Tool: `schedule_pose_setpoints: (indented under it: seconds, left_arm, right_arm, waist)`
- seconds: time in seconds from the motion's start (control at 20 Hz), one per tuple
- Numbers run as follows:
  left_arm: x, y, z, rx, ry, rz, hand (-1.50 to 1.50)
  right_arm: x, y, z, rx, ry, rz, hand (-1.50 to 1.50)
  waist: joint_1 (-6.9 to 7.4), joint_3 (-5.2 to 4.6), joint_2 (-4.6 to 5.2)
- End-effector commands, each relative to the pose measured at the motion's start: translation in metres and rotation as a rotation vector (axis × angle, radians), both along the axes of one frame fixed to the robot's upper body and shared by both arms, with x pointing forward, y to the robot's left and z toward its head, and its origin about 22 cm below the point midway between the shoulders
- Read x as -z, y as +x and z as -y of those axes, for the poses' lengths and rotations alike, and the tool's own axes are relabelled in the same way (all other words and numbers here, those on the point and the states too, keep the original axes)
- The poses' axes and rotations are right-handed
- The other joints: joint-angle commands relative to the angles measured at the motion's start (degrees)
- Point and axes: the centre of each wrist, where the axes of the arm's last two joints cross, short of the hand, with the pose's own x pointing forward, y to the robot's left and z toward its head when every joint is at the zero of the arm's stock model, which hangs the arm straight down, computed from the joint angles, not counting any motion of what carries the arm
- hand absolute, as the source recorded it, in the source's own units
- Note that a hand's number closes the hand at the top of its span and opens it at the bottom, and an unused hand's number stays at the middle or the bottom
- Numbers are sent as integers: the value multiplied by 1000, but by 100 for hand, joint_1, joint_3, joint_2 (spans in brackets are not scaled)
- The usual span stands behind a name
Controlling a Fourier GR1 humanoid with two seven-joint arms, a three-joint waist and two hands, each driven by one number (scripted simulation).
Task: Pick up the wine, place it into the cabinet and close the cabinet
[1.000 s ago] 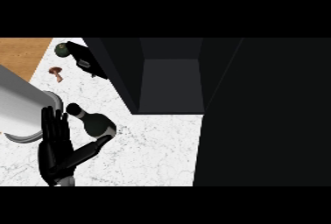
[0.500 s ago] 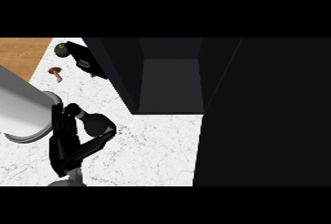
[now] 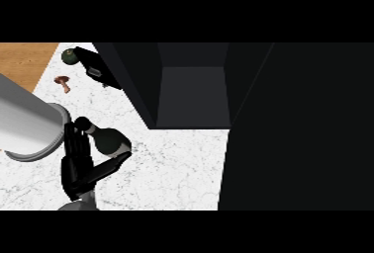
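The wine bottle [image 3: 108, 140] is dark green and stands on the white speckled counter [image 3: 168, 168], left of the cabinet. My left hand [image 3: 79, 165] rises from the lower edge right beside it. Its fingers [image 3: 73, 143] run straight up along the bottle's left side and neck, and its thumb [image 3: 116, 160] reaches under the bottle's near side. The hand is open. The dark cabinet [image 3: 194, 94] stands open at the middle, showing a grey inner floor. My right hand is not in view.
A thick grey cylinder [image 3: 25, 123] crosses the left edge close to the view. At the back left lie a dark object with a green end [image 3: 86, 63] and a small brown mushroom [image 3: 62, 81]. A wooden surface [image 3: 22, 62] borders the counter. A tall dark panel [image 3: 300, 128] fills the right side.
My left hand has moved up and right to the bottle, and its thumb still reaches under it. The grey cylinder has not moved. The bottle has hardly moved.
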Motion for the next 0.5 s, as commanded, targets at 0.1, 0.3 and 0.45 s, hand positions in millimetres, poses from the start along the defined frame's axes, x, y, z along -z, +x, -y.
schedule_pose_setpoints:
  seconds: [0.1, 0.3, 0.45]
  left_arm:
    - [17, 3, -4, -14, -12, -1, -150]
    - [21, 1, 9, 8, -42, -17, -150]
    - [46, -12, 4, 43, -49, -9, -150]
  right_arm:
    - [-19, -37, -2, -29, 47, 49, -150]
    - [-15, -29, 0, -50, 32, 34, -150]
    - [-16, -10, 4, -46, 31, 44, -150]
  waist:
    - [-8, -5, 0]
    - [9, 0, -1]
    - [15, -1, 6]
